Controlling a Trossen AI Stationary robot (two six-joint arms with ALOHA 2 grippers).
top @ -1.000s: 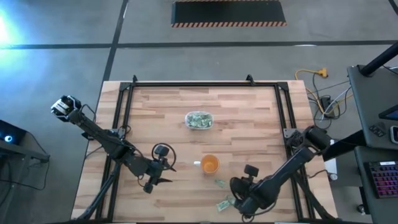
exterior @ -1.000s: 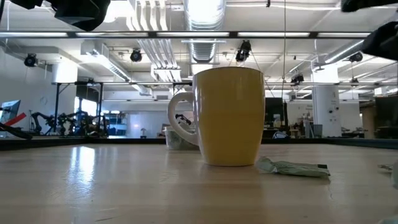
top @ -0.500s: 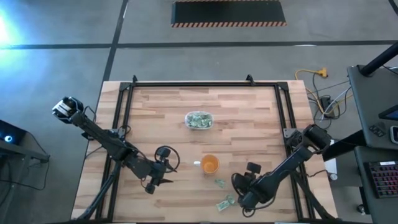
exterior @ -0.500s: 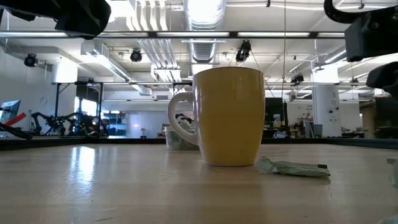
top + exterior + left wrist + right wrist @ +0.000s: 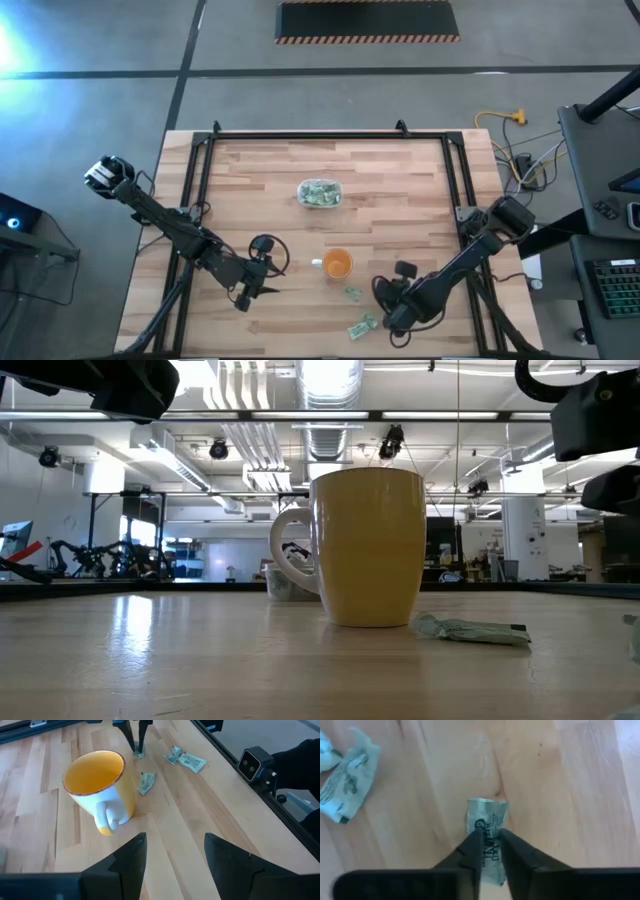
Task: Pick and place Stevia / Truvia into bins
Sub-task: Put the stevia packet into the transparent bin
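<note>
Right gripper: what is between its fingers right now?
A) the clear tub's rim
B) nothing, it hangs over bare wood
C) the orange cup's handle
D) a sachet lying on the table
D: in the right wrist view the right gripper has its fingers closed around a sachet on the table.

no full word can be read anywhere; only dark print, too partial to make out, is seen on the sachet [image 5: 487, 835] pinched between the right gripper's [image 5: 490, 851] fingertips.
</note>
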